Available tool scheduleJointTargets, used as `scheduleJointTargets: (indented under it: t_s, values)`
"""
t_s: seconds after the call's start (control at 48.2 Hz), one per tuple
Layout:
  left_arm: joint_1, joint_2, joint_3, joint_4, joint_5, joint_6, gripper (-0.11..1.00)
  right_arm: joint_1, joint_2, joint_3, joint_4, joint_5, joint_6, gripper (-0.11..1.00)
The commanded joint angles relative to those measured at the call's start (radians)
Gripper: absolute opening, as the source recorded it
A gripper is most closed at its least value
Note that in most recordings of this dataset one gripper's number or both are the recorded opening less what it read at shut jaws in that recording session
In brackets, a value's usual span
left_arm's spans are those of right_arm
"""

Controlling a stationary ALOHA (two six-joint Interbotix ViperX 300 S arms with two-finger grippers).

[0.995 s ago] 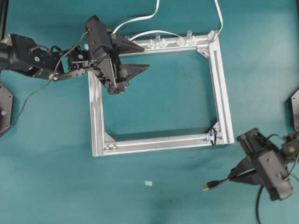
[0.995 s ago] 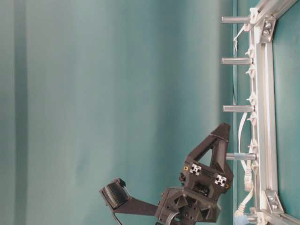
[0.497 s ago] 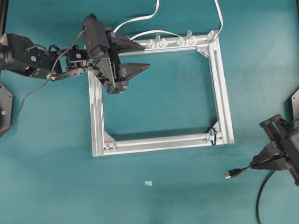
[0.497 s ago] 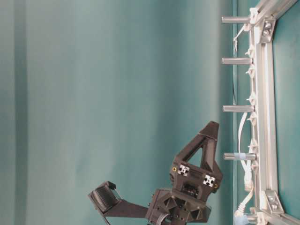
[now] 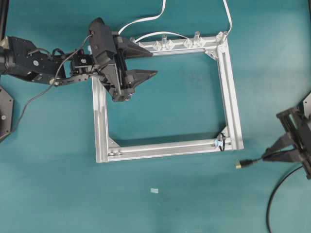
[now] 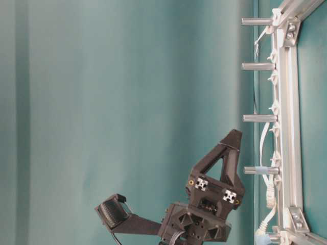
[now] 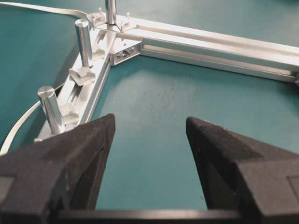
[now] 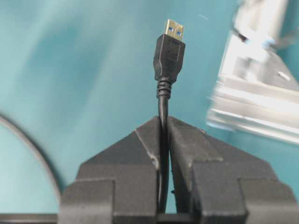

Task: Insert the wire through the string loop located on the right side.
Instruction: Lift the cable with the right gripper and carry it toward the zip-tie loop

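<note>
The wire, a thin black cable, ends in a USB plug (image 5: 241, 164) that lies level just off the near right corner of the aluminium frame (image 5: 232, 97). My right gripper (image 5: 266, 156) is shut on the wire a little behind the plug (image 8: 169, 51), which points away from the jaws. The string loop (image 5: 222, 136) is a tiny black loop at the frame's near right corner, up and left of the plug. My left gripper (image 5: 149, 63) hangs open with nothing between its fingers over the frame's far left corner; in the left wrist view the left gripper (image 7: 149, 122) has bare teal table between its fingertips.
Clear clips and short metal posts (image 5: 165, 44) line the frame's far rail. White cables (image 5: 146, 19) run off from it past the table's far edge. A small pale scrap (image 5: 154, 190) lies on the teal table in front of the frame.
My right gripper has carried the wire to the right and farther back, so the plug now sits nearer the frame's near right corner. The left arm has barely shifted.
</note>
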Motion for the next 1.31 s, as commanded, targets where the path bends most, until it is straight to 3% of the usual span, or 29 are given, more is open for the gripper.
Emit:
scheduleJointTargets:
  t_s: [0.0, 0.352, 1.285]
  values:
    - [-0.005, -0.028, -0.023, 0.0, -0.003, -0.011, 0.65, -0.041, -0.012, 0.0, -0.002, -0.003, -0.002, 0.07]
    - [-0.006, -0.026, -0.026, 0.0, -0.003, -0.009, 0.65, -0.163, -0.095, 0.029, -0.002, -0.003, -0.002, 0.07]
    - [-0.008, -0.026, -0.028, 0.0, -0.003, -0.009, 0.65, -0.166, -0.092, 0.028, -0.003, 0.009, -0.002, 0.07]
